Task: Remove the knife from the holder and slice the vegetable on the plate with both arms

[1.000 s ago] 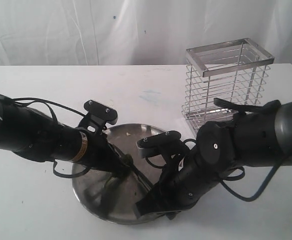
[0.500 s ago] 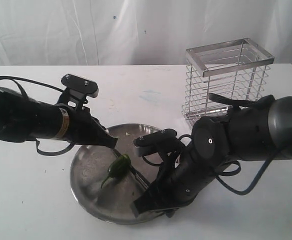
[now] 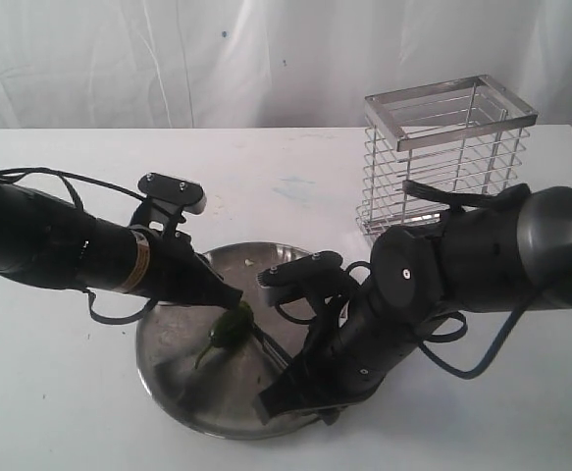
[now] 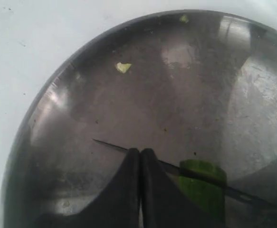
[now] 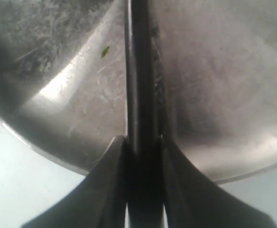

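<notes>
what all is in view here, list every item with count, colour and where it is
plate: one, shiny steel, on the table between the two arms
chilli: one, green, on the plate, under the knife blade
knife: one, dark, over the plate, in the right pincer
green scraps: at least two, pale green, on the plate's bare surface
holder: one, silver wire, on the table behind the right arm
table: one, white, under everything
curtain: one, white, behind the table
left arm: one, black, reaching to the plate
right arm: one, black, bent over the plate
left pincer: one, black, shut, tip beside the chilli
right pincer: one, black, shut on the knife
</notes>
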Controlling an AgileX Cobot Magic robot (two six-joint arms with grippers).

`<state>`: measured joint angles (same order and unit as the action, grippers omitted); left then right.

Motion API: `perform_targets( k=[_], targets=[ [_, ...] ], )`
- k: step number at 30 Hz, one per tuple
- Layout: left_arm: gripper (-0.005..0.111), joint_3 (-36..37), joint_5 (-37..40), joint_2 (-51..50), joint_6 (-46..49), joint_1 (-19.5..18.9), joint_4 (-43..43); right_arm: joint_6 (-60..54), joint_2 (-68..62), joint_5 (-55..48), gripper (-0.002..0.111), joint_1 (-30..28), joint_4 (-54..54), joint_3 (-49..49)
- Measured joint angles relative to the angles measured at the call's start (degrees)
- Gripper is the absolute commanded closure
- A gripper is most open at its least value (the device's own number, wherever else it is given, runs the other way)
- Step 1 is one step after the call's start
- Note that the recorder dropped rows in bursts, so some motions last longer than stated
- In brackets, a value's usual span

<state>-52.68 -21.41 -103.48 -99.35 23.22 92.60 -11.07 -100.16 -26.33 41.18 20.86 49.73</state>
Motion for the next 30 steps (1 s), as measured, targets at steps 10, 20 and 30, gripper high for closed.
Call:
perform_targets(
  k=[10,20,30],
  targets=[
    [0.107,-0.09,-2.32,-0.78,2.99,0.00,-4.07,-0.03,-1.07,-0.11,0.108,0.00,0.00,0.32],
    [0.107,-2.51,-5.31,-6.91,4.90,-0.57,-5.41,0.21,-1.17,-0.11,0.108,0.00,0.19,0.32],
    [0.087,-1.70,-5.46,-0.85,-0.85,-1.25,4.77,0.39,-1.17,-0.33,0.108,0.00,-0.64,0.41]
  ],
)
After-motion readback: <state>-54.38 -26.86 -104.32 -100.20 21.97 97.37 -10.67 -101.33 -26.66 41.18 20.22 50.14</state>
